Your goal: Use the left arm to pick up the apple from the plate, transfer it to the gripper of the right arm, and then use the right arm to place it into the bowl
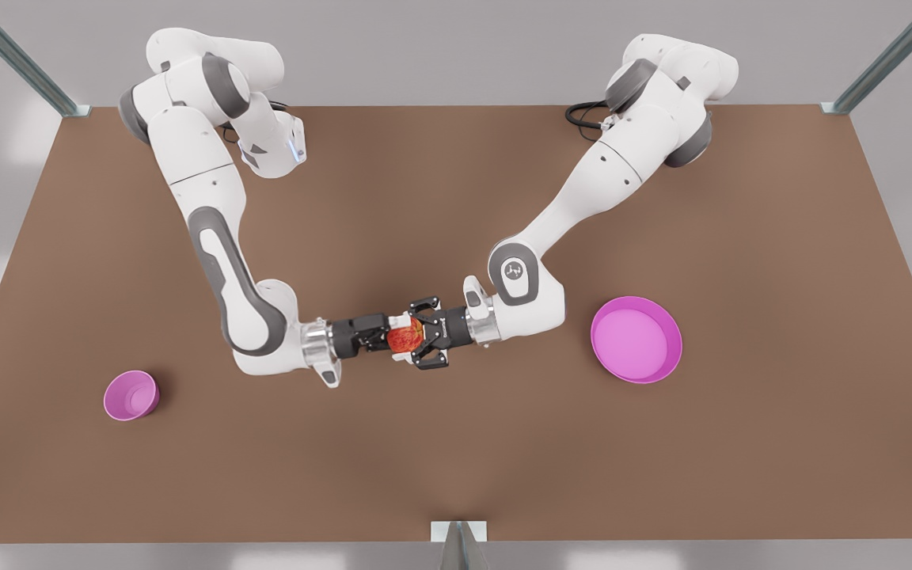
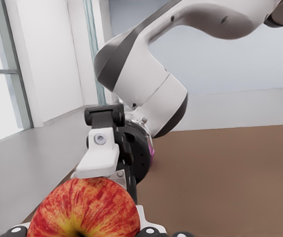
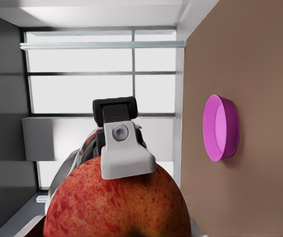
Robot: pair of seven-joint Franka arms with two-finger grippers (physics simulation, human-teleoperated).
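Note:
The red and yellow apple (image 1: 404,339) hangs above the middle of the table, held between both grippers, which meet nose to nose. My left gripper (image 1: 413,339), on the arm at the front view's right, is shut on it. My right gripper (image 1: 394,336), on the arm at the front view's left, is also shut on it. In the left wrist view the apple (image 2: 84,210) has a white right-gripper finger (image 2: 101,160) resting on it. In the right wrist view a left-gripper finger (image 3: 124,158) presses on the apple (image 3: 116,207). The plate (image 1: 636,340) lies bare at the front view's right. The small bowl (image 1: 131,395) stands at the front view's left.
The brown table (image 1: 456,475) is bordered by metal frame posts (image 1: 887,59) at the corners and a bracket (image 1: 459,538) at the near edge. The plate (image 3: 220,128) lies beyond the apple in the right wrist view. The right arm's wrist (image 2: 141,79) looms in the left wrist view.

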